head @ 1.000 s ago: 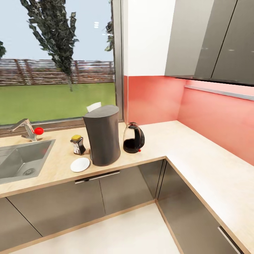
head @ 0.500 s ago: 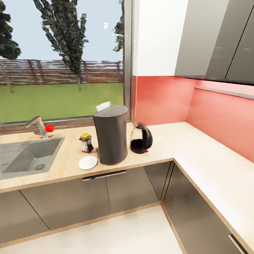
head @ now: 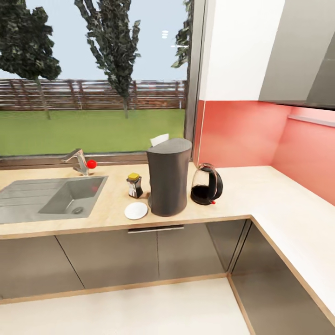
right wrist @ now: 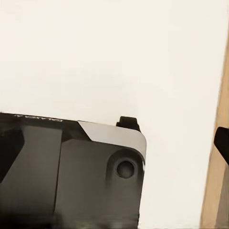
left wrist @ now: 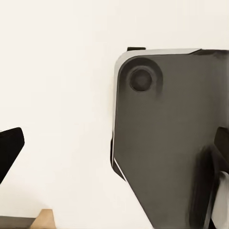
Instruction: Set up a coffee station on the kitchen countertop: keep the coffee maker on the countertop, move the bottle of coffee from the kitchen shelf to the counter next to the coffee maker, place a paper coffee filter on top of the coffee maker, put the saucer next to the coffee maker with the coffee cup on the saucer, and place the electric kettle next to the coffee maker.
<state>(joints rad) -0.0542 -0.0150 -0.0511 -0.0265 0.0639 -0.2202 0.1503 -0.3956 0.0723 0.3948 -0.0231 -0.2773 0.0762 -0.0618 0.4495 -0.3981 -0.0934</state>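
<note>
The tall dark grey coffee maker (head: 168, 179) stands on the light wood kitchen countertop (head: 232, 204), with the paper coffee filter (head: 159, 139) showing at its top. The bottle of coffee (head: 134, 185), yellow-capped, stands just left of it. The white saucer (head: 136, 211) lies bare in front of the bottle. The glass electric kettle (head: 206, 184) stands right of the machine. The coffee cup and the kitchen shelf are out of view. My left gripper (left wrist: 114, 148) and right gripper (right wrist: 114, 148) hang open over pale floor beside my dark base, holding nothing.
A steel sink (head: 28, 201) with a faucet (head: 78, 160) and a red knob (head: 91, 164) lies at the left under the window. The worktop turns a corner along the pink wall (head: 242, 135) on the right. Dark grey cabinet fronts (head: 116, 256) stand below, with pale floor before them.
The whole head picture has shifted, so the camera has moved and more of the sink shows. The things on the counter keep their places among themselves.
</note>
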